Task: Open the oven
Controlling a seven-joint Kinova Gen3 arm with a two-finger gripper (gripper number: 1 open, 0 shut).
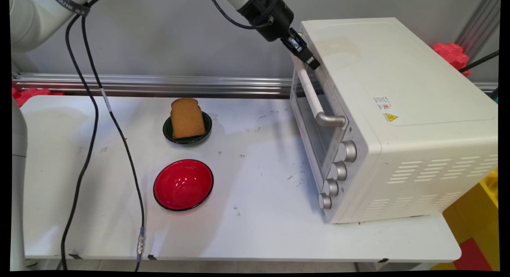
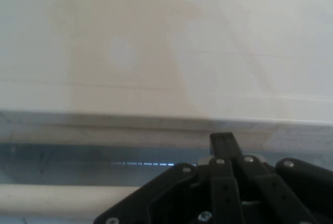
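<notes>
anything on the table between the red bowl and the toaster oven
No object: in the main view the stretch of white table between the empty red bowl and the white toaster oven holds only small dark scuff marks.

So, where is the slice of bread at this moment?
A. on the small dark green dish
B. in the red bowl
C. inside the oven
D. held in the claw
A: the slice of bread leans on the small dark green dish, while the red bowl in front of it holds nothing.

oven (image 1: 398, 109): touching the jaws at its door's top
bread (image 1: 186, 118): on green plate (image 1: 169, 130) — well below-left
red bowl (image 1: 183, 184): nearer still on the desk (image 1: 259, 229)
</notes>
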